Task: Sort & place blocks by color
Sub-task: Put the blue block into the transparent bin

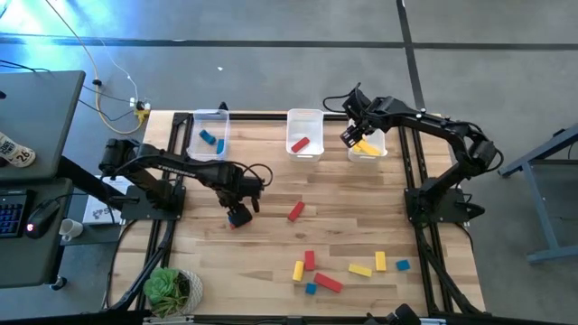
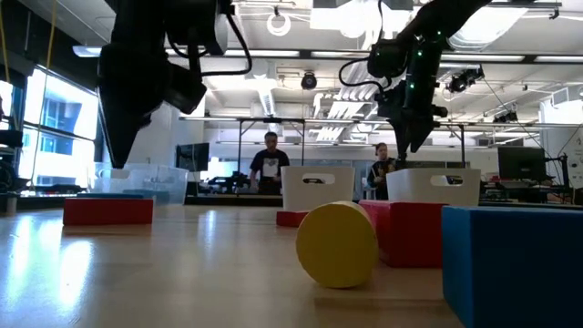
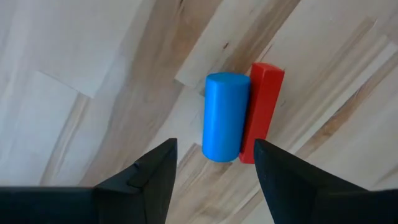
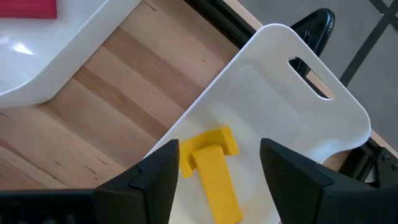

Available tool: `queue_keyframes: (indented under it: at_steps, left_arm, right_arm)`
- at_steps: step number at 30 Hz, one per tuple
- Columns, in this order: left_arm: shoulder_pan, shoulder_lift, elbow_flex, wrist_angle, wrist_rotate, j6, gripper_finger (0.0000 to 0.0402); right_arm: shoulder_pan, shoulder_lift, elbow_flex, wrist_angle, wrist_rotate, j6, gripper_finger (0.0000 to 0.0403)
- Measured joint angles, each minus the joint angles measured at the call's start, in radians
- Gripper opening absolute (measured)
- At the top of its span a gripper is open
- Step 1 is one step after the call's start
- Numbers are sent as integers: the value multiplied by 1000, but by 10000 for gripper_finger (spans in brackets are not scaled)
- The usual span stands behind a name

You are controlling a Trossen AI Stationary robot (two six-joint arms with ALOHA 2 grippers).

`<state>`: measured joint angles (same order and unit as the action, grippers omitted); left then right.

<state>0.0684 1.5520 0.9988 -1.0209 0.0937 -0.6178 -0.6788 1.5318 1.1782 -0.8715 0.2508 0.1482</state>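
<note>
The left pincer (image 1: 238, 215) hangs left of centre in the high view, its fingers (image 3: 149, 180) spread apart and gripping nothing. Straight ahead of it in the left wrist view lie a blue cylinder (image 3: 225, 116) and a red bar (image 3: 263, 109), touching side by side, long axes parallel and running nearly up the frame with a slight lean to the right. In the high view the pincer covers most of this pair.

The right pincer (image 1: 353, 134) is at the upper right of the high view, over the right bin (image 1: 368, 155), also spread and empty. Below it in the right wrist view lie two yellow blocks (image 4: 211, 163) crossed on the bin floor, the upper bar's near end cut off by the frame edge.

The middle bin (image 1: 304, 118) holds one red block (image 1: 300, 144), lying diagonally. The left bin (image 1: 209, 116) holds two blue blocks (image 1: 212, 140).

On the worktop (image 1: 271, 190) a lone red block (image 1: 295, 210) lies tilted near centre. At lower centre sits a loose cluster of red, yellow and blue blocks (image 1: 348, 268), pointing various ways.

In the low view a yellow round end (image 2: 336, 244) and a blue block (image 2: 512, 264), cut off at the lower right, block the things behind. A label (image 1: 13, 150) at the far left carries writing too small to read.
</note>
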Motion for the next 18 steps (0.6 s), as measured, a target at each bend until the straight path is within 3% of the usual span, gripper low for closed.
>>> queue_keyframes:
  at_steps: [8, 18]
  left_arm:
    - [-25, 7, -24, 64, 26, 0, 197]
    - [-37, 28, -23, 104, -23, 0, 197]
  right_arm:
    - [0, 0, 0, 0, 0, 5, 211]
    - [1, 0, 0, -4, -23, 8, 211]
